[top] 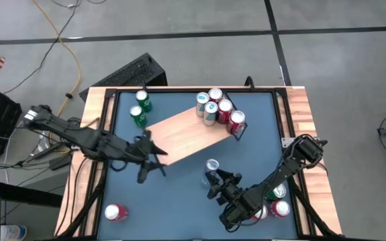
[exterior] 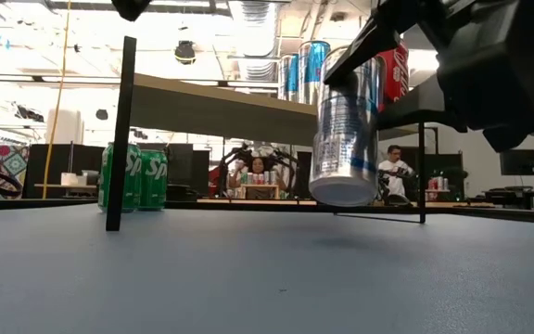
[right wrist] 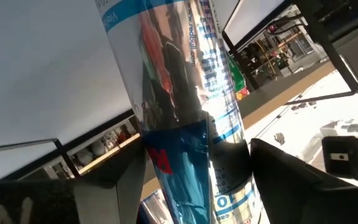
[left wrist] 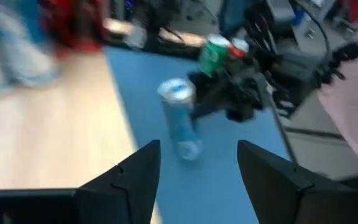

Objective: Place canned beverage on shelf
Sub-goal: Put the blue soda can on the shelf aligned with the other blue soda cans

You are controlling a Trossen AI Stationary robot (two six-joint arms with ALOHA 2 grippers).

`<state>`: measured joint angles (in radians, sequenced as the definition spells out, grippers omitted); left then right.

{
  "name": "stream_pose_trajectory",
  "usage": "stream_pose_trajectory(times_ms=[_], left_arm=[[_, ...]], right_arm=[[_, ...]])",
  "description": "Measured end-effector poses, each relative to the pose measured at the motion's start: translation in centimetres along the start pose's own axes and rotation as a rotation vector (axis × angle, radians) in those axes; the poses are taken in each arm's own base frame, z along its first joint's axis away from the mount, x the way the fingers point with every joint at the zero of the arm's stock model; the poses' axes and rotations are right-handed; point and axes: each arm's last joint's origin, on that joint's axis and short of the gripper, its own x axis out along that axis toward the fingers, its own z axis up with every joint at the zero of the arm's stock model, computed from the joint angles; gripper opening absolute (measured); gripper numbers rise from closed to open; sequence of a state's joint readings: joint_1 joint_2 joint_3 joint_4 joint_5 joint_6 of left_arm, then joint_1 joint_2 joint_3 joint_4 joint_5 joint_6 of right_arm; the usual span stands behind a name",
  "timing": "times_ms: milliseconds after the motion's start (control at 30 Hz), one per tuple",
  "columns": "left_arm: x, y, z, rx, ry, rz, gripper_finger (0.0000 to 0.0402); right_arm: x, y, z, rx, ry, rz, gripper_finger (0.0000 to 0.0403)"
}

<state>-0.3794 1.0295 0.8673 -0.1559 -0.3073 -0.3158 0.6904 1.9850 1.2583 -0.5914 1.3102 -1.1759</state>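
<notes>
High view: the right gripper holds a silver-and-blue can upright over the blue bench, near the front edge of the shelf, apart from it. The shelf is a light wooden board lying at a slant across the middle of the bench. Five cans cluster at its far right end: silver-blue ones and red ones. Two green cans stand just beyond its far left corner. One red can stands alone near the front left; more cans sit front right, partly under the right arm. The left gripper is at the shelf's near left corner, holding nothing.

Low view: the held can hangs clear of the bench, tilted slightly, with the shelf board and its black legs behind. Green cans stand on the bench under the shelf line. People sit in the room beyond.

Left wrist view: the left fingers are spread with nothing between them; ahead, the can is in the other arm's grip.

Right wrist view: the right fingers pinch the can on both sides.
</notes>
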Motion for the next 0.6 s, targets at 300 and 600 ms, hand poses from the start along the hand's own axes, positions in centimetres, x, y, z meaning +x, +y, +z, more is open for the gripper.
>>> stream_pose_trajectory(times_ms=[300, 600], left_arm=[[6.2, -2.1, -1.1, 0.001, -0.079, -0.181, 0.02], [9.1, -1.1, -1.8, -0.078, -0.072, -0.26, 0.02]], right_arm=[[-0.4, 0.2, -0.1, -0.055, 0.027, -0.013, 0.0261], [-2.6, -1.2, -0.2, -0.027, 0.01, -0.068, 0.026]])
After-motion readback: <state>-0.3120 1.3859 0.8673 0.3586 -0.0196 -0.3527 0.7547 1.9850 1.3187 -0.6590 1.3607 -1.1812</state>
